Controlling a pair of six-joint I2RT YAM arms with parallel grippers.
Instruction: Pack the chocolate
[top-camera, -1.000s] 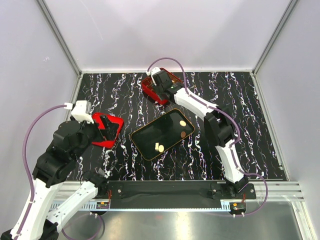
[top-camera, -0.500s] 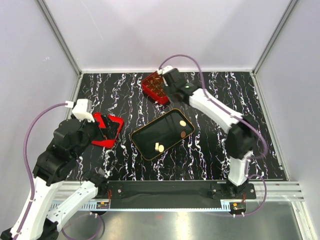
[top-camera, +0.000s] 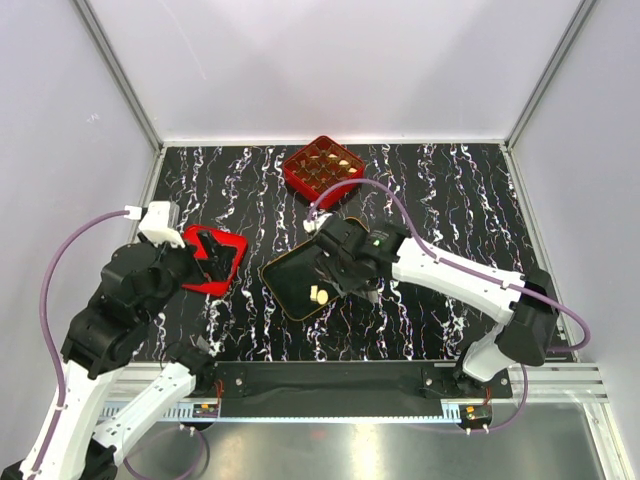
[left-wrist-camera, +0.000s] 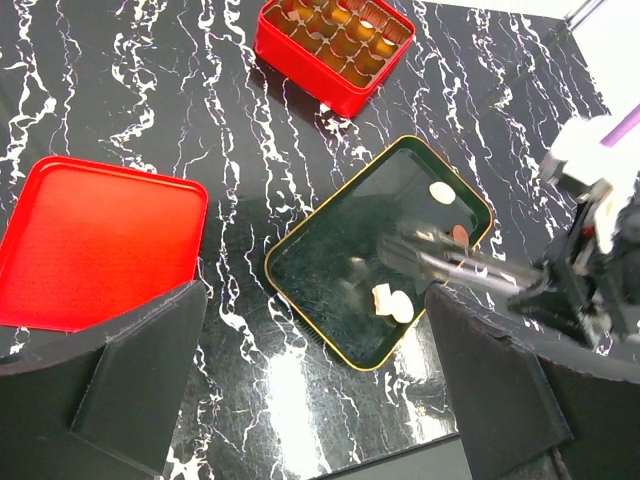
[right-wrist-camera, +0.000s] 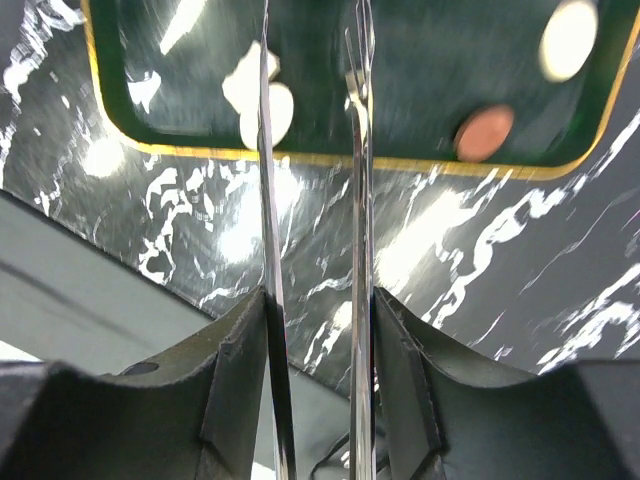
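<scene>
Tweezers (right-wrist-camera: 358, 250) blurred, chocolate (right-wrist-camera: 245, 90) partly hidden

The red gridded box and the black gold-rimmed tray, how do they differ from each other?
The red box is divided into a grid of small cells; the black tray is one open floor with a gold rim. The box stands at the far side of the table; the tray lies mid-table. The box's walls look taller than the tray's. Both lie flat, open-topped, skewed to the table's edges.

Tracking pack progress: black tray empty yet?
Not empty. The tray holds two cream chocolates side by side, a third cream chocolate and a brown chocolate.
</scene>
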